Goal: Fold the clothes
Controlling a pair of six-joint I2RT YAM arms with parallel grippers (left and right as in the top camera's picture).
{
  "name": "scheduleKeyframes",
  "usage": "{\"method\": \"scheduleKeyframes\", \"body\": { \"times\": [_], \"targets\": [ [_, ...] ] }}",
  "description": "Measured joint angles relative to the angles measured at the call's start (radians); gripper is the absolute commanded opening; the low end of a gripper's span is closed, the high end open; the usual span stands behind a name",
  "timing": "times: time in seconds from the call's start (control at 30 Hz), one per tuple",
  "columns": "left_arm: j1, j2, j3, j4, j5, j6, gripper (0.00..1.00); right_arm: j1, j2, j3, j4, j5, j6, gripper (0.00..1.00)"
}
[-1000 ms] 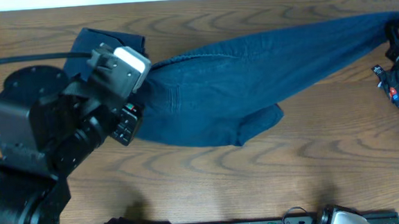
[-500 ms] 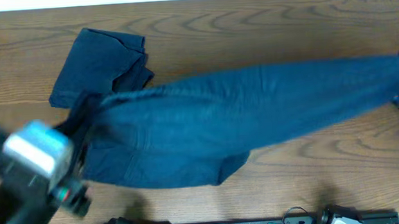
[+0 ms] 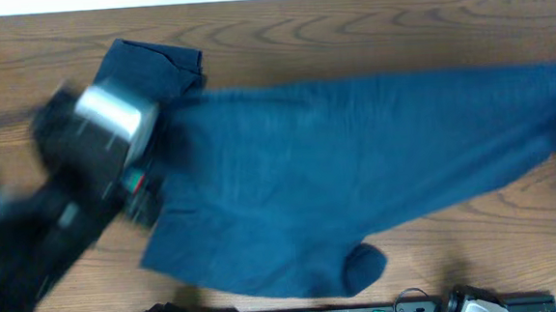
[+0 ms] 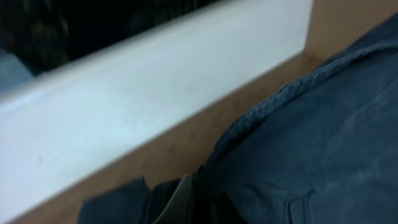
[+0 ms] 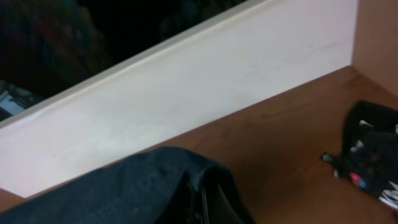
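While pinched at both ends, dark navy fabric shorts (image 3: 356, 171) span brown wooden table (image 3: 459, 261), long axis left edge to right edge; left gripper (image 4: 198, 200), right gripper (image 5: 202, 198) each closed on nearest end.

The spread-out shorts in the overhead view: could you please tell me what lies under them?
Around the spread shorts wooden table shows; anything beneath them is covered. A folded pair sits at their upper-left corner, partly under the blurred left arm.
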Motion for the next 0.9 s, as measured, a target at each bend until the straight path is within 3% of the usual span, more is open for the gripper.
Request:
{"method": "scheduleKeyframes", "body": {
  "times": [0.2, 0.27, 0.4, 0.57, 0.73, 0.9],
  "targets": [
    [0.0, 0.317, 0.013, 0.15, -0.049, 0.0, 0.06, 0.0, 0.233, -0.007, 0.358, -0.099, 0.003, 0.01],
    [0.0, 0.432, 0.062, 0.221, -0.054, 0.002, 0.06, -0.006, 0.314, -0.013, 0.541, -0.167, 0.004, 0.01],
    [0.0, 0.579, 0.258, 0.238, -0.027, 0.02, 0.06, -0.064, 0.393, -0.024, 0.732, -0.31, 0.018, 0.01],
    [0.0, 0.519, 0.414, 0.108, 0.014, 0.051, 0.06, -0.173, 0.369, -0.022, 0.63, -0.397, 0.01, 0.01],
    [0.0, 0.468, 0.425, -0.132, 0.034, 0.097, 0.06, -0.182, 0.349, -0.008, 0.314, -0.427, -0.114, 0.01],
    [-0.001, 0.592, 0.315, -0.364, 0.049, 0.108, 0.06, -0.173, 0.408, -0.021, -0.006, -0.328, -0.265, 0.01]
  ]
}}
